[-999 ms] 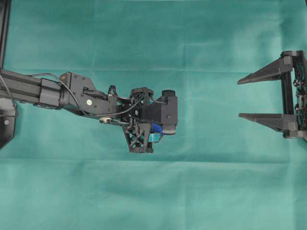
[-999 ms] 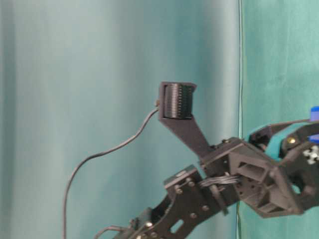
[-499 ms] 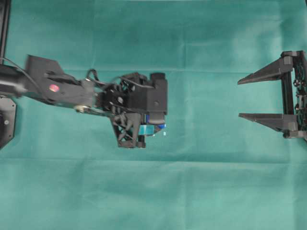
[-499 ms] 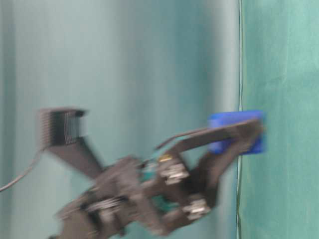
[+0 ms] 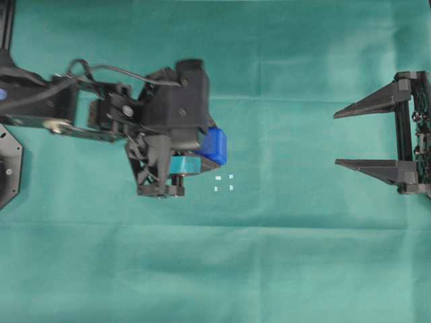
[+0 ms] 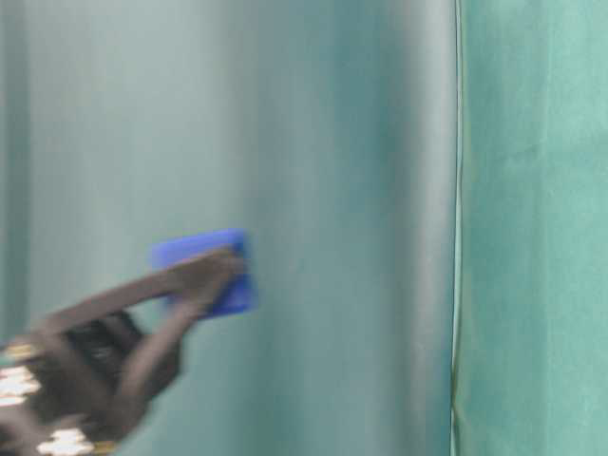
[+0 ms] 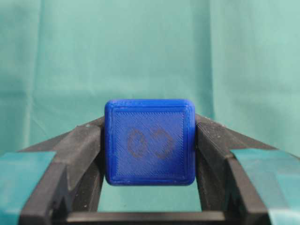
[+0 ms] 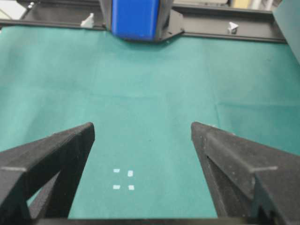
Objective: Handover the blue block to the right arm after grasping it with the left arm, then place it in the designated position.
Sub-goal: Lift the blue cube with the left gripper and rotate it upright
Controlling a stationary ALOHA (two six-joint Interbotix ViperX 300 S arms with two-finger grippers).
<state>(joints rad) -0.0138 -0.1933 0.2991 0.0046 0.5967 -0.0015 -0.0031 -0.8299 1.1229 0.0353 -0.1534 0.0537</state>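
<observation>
Since a second ago your left arm point(image 5: 101, 114) has drawn back toward its base and lifted, taking the blue block point(image 5: 214, 146) with it; the four white marks of the designated position point(image 5: 223, 182), then hidden beneath, now show on the green cloth point(image 5: 269, 269). Wrist view: left gripper point(image 7: 149, 140) jaws clenched on the block's two sides, teal-taped fingers point(image 7: 23, 178), dark mark facing camera. Block held clear of the tabletop, just above the marks in the overhead view. Further off, right gripper point(image 5: 350, 138) jaws spread wide, nothing between them, well apart from the block
</observation>
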